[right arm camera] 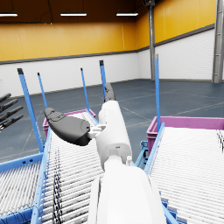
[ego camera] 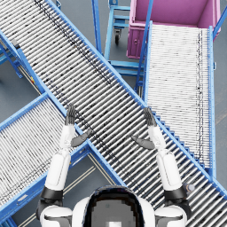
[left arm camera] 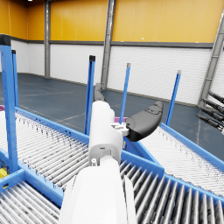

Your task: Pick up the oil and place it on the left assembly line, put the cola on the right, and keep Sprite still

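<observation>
No oil, cola or Sprite bottle shows in any view. My left hand (ego camera: 72, 127) hovers over the near-left edge of the long diagonal roller conveyor (ego camera: 102, 93), fingers straight and thumb spread, holding nothing. My right hand (ego camera: 148, 130) mirrors it over the same conveyor's right part, also empty. In the left wrist view my left hand (left arm camera: 142, 121) is seen past the forearm with bare rollers below it. The right wrist view shows my right hand (right arm camera: 70, 127) the same way, above bare rollers.
A left conveyor (ego camera: 24, 142) branches off at the lower left and a right conveyor (ego camera: 177, 84) runs up to a pink bin (ego camera: 175, 15). Blue rails and upright posts (left arm camera: 89, 94) border the belts. Grey floor lies between the frames.
</observation>
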Controlling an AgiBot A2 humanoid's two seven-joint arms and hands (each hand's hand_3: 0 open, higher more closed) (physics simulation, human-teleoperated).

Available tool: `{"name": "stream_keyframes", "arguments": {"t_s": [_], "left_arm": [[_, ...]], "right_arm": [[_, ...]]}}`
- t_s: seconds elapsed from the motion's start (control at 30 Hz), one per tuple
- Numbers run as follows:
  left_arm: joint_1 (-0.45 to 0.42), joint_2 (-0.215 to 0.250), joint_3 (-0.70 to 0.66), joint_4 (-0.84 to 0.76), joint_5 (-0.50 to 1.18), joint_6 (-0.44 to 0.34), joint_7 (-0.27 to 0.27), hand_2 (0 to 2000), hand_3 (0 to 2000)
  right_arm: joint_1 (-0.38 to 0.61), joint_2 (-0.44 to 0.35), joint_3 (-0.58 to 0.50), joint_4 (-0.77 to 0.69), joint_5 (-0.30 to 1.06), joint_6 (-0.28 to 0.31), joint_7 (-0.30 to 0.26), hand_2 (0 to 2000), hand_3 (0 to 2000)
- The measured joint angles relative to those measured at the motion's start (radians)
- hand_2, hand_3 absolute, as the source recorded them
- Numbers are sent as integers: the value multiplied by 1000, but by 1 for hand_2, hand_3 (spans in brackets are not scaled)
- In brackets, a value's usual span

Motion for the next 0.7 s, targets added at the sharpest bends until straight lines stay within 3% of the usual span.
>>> {"name": "stream_keyframes", "arguments": {"t_s": [0.7], "left_arm": [[0,0,0,0,0,0,0,0,0]], "right_arm": [[0,0,0,0,0,0,0,0,0]]}}
